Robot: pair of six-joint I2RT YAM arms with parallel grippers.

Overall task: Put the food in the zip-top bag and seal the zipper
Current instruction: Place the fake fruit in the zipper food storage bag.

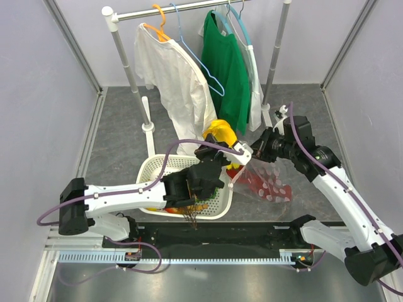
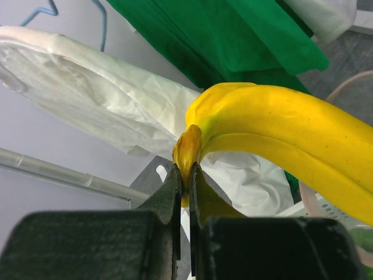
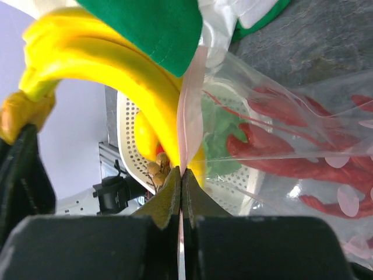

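Observation:
My left gripper (image 1: 213, 148) is shut on the stem of the yellow banana (image 1: 221, 131) and holds it in the air above the basket, beside the bag's mouth. The pinched stem shows in the left wrist view (image 2: 187, 153). My right gripper (image 1: 252, 153) is shut on the pink zipper strip (image 3: 191, 111) and lifts the mouth edge of the clear zip-top bag (image 1: 267, 184). The red lobster (image 3: 280, 153) lies inside the bag. Green lettuce (image 3: 218, 125) and the brown longan bunch (image 3: 155, 169) are in the white basket (image 1: 157, 168), with yellow and red fruit partly hidden under my left arm.
A clothes rack stands behind with a white shirt (image 1: 173, 75) and a green shirt (image 1: 227, 66); its poles (image 1: 146, 113) rise just behind the basket. The longan stems (image 1: 192, 217) hang over the basket's near rim. Metal frame walls bound both sides.

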